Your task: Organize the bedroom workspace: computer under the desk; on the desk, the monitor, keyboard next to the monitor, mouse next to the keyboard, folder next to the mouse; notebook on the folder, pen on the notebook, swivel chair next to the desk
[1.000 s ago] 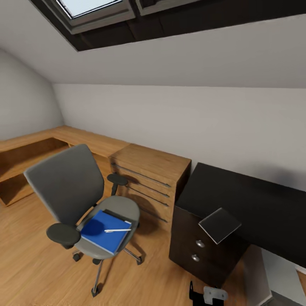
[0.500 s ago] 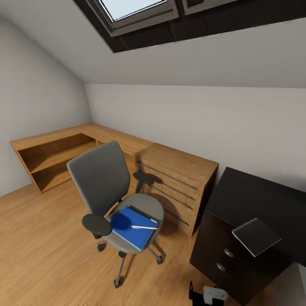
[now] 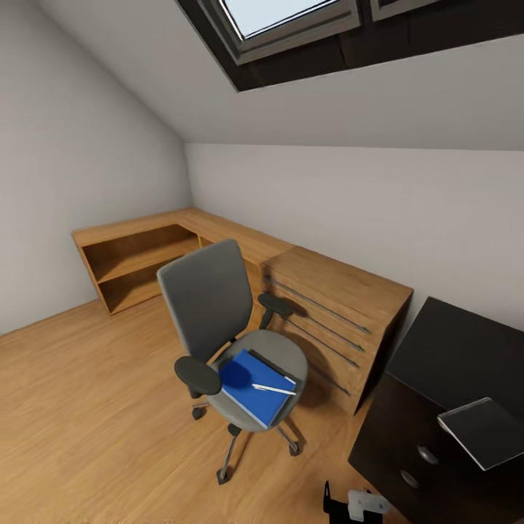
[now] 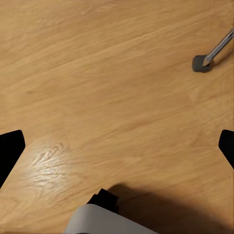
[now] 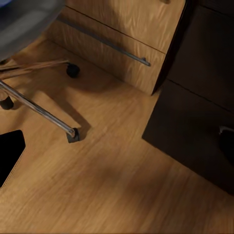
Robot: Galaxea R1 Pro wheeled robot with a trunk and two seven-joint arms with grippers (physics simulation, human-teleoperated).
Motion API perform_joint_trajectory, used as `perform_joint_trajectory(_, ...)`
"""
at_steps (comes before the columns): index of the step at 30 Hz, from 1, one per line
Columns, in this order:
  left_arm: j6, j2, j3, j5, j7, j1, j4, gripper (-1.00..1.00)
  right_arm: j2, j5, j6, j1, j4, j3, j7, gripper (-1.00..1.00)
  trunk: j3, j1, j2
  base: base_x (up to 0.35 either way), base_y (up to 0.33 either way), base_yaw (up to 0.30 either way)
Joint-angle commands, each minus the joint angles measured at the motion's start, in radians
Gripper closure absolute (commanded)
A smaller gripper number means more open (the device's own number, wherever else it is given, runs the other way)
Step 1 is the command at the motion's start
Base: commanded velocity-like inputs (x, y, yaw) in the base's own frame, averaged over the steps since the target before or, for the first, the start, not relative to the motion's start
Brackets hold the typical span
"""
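Note:
The grey swivel chair [image 3: 211, 298] stands on the wooden floor in the middle of the head view, apart from the black desk [image 3: 466, 349] at the right. A bright-blue folder [image 3: 251, 375] lies on its seat with a thin white pen [image 3: 275, 388] across it. A thin grey notebook [image 3: 486, 431] with a pale edge rests at the desk's front edge above the drawers. My left gripper [image 4: 117, 148] is open over bare floor near a chair castor [image 4: 200, 63]. My right gripper [image 5: 117, 151] is open above the floor beside a chrome chair leg [image 5: 39, 109].
A light wooden chest of drawers [image 3: 335, 313] stands between the chair and the desk's black drawer unit [image 5: 195, 117]. A low wooden shelf [image 3: 138, 255] runs along the left wall. A sloped ceiling with a skylight [image 3: 284, 14] hangs overhead. Open floor lies to the left.
The whole head view has swung to the left, so chair, chest and desk sit further right in the picture. The things themselves have not moved.

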Motion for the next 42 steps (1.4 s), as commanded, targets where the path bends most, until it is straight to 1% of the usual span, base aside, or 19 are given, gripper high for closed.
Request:
perform_joint_trajectory(1, -0.008, 0.002, -0.006, 0.011, 0.006, -0.001, -0.002, -1.00, 0.000, -0.002, -0.001, -0.001, 0.000, 0.009, -0.009, -1.00, -0.001, 0.000, -0.001, 0.000, 0.000, 0.278)
perform_joint_trajectory(4, -0.019, 0.002, -0.005, 0.011, 0.007, -0.001, -0.002, -1.00, 0.000, -0.002, -0.001, -0.001, 0.000, 0.009, -0.008, -1.00, -0.001, 0.000, -0.001, 0.000, 0.000, 0.278)
perform_joint_trajectory(5, -0.036, 0.002, 0.000, 0.012, 0.008, -0.001, -0.002, -1.00, 0.000, -0.002, -0.001, -0.001, 0.000, 0.009, -0.008, -1.00, -0.001, 0.000, -0.001, 0.000, 0.000, 0.278)
perform_joint_trajectory(6, -0.053, 0.002, 0.017, 0.013, 0.008, -0.001, -0.002, -1.00, 0.000, -0.001, -0.001, -0.001, 0.000, 0.009, -0.008, -1.00, -0.001, 0.000, -0.001, 0.000, 0.000, 0.278)
perform_joint_trajectory(10, -0.059, 0.001, 0.032, 0.014, 0.008, -0.001, -0.001, -1.00, 0.000, -0.001, -0.001, -0.001, 0.000, 0.009, -0.009, -1.00, -0.001, 0.000, -0.001, 0.000, 0.000, 0.278)
perform_joint_trajectory(29, -0.061, 0.000, 0.036, 0.015, 0.008, -0.001, 0.000, -1.00, -0.003, -0.001, -0.001, -0.001, 0.000, 0.007, -0.010, -1.00, -0.001, 0.000, -0.001, 0.000, 0.000, 0.277)
perform_joint_trajectory(36, -0.059, -0.001, 0.036, 0.015, 0.005, -0.001, 0.001, -1.00, -0.006, 0.004, -0.005, -0.001, 0.000, 0.009, -0.008, -1.00, -0.001, 0.000, -0.001, 0.000, 0.000, 0.058)
perform_joint_trajectory(42, -0.059, -0.001, 0.036, 0.015, 0.005, -0.001, 0.002, -1.00, -0.020, -0.002, -0.005, -0.001, -0.001, 0.004, -0.010, -1.00, -0.001, 0.000, -0.001, 0.000, 0.000, 0.002)
